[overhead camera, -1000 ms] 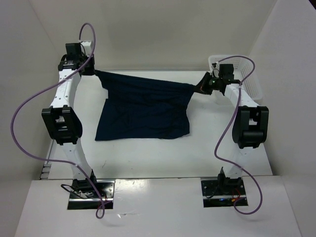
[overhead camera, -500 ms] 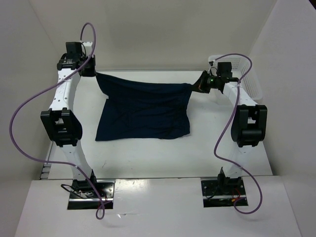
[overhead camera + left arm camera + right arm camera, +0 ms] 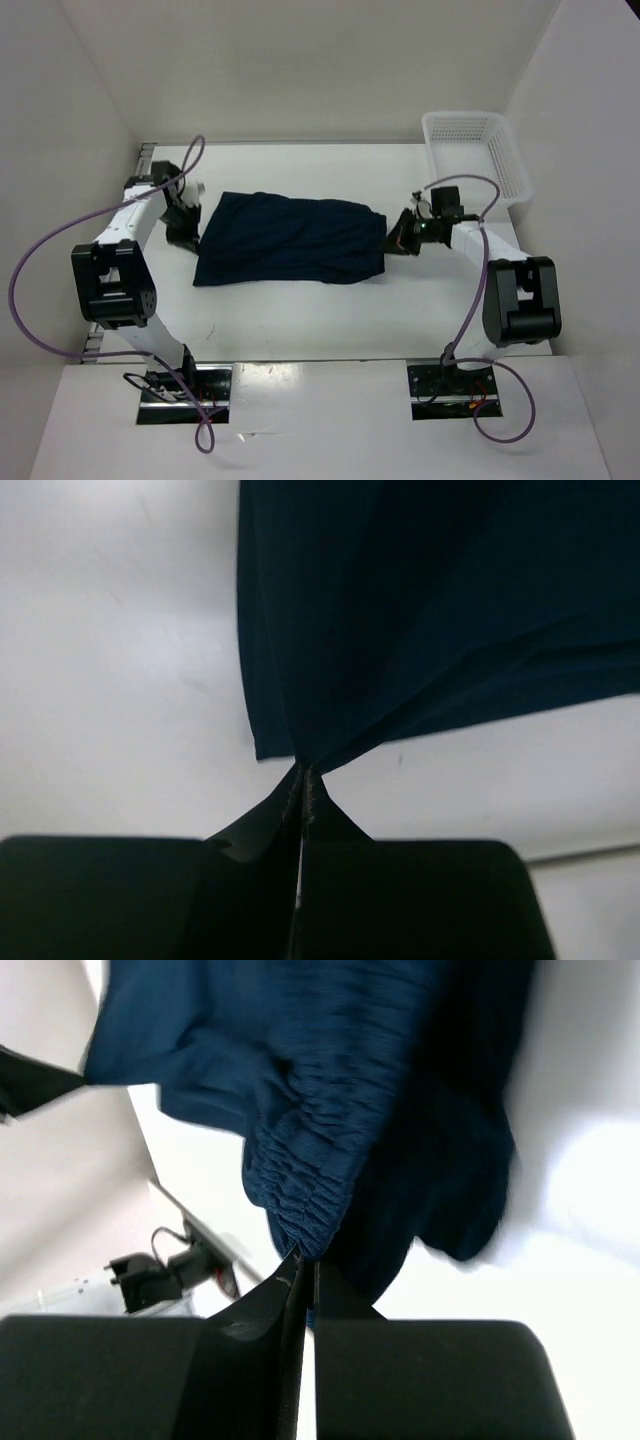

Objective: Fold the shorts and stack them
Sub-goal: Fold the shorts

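Dark navy soft fabric shorts laid on white table, left corner pinched by left gripper, gathered waistband edge clamped by right gripper, tabletop shown near and far, white plastic mesh basket well apart.

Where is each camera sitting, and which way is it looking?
Top external: high behind the arms, facing down at the table, shorts and basket; the left arm and right arm show, bases nearest.
Left wrist: on the left arm's wrist, facing along the left tool, shut on a shorts edge; only that tool shows.
Right wrist: on the right arm's wrist, facing along the right tool, shut on the gathered waistband; that tool, the left tool's tip and the left arm's base show.
Shared: all three see the navy shorts.
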`<state>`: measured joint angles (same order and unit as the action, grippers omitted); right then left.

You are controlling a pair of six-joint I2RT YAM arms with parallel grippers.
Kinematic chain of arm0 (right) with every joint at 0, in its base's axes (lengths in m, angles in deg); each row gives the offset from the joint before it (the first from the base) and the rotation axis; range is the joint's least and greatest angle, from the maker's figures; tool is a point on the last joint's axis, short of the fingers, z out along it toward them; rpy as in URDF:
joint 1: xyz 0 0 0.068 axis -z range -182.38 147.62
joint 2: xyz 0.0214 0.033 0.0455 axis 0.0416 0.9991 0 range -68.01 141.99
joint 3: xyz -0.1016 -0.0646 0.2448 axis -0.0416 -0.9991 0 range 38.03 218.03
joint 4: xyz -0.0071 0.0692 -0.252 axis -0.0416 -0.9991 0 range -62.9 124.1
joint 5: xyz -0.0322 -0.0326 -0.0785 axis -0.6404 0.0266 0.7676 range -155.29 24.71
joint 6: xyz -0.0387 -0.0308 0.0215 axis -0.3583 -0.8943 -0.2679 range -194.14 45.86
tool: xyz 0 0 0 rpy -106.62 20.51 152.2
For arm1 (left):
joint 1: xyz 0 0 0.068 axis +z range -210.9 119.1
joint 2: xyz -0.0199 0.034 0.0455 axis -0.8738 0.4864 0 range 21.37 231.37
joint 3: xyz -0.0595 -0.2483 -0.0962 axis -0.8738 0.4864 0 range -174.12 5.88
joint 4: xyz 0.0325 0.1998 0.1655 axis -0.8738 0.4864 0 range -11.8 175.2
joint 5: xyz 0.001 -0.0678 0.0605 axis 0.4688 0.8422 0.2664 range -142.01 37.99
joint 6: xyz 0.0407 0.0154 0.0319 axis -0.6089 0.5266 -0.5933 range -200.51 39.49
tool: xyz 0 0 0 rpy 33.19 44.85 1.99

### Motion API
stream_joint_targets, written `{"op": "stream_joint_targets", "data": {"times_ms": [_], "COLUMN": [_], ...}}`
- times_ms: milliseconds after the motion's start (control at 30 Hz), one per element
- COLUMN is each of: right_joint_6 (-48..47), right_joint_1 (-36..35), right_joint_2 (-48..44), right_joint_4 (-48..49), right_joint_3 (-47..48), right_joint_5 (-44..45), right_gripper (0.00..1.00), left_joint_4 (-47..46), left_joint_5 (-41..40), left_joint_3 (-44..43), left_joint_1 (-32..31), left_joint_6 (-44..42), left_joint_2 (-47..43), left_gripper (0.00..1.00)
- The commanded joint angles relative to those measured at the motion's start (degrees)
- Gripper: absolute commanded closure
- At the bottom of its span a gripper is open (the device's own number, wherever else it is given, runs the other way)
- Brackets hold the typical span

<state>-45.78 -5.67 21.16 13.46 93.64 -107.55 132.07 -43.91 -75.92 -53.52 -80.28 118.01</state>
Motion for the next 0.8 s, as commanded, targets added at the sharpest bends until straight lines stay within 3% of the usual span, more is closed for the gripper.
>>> {"op": "stream_joint_targets", "data": {"times_ms": [0, 100, 233, 567, 633, 767], "right_joint_6": [4.8, 5.5, 6.0, 4.3, 4.3, 4.9], "right_joint_1": [-0.2, -0.2, -0.8, -0.8, -0.8, -0.8], "right_joint_2": [-5.7, -8.6, -8.5, -5.8, -2.4, 7.3], "right_joint_4": [0.2, -1.4, -1.9, -3.9, -1.8, 2.0], "right_joint_3": [-8.6, -12.2, -13.7, -2.6, 3.2, 21.0], "right_joint_5": [0.0, 4.0, 7.1, 8.0, 5.9, 7.4], "right_gripper": [0.96, 0.96, 0.94, 0.94, 1.0, 1.0], "left_joint_4": [2.8, -0.3, -0.9, 2.3, 1.2, -7.9], "left_joint_5": [-1.1, -2.4, -3.0, -5.6, -3.4, 1.3], "left_joint_3": [8.2, 14.3, 14.8, -3.3, -7.5, -18.7], "left_joint_1": [0.4, 0.4, 0.4, 1.5, 1.5, 1.5], "left_joint_6": [-0.2, -0.2, -0.2, -0.2, -0.2, -0.2], "left_joint_2": [-0.4, -0.4, 1.4, 0.9, 1.7, 3.8], "left_gripper": [1.0, 1.0, 1.0, 1.0, 1.0, 1.0]}}
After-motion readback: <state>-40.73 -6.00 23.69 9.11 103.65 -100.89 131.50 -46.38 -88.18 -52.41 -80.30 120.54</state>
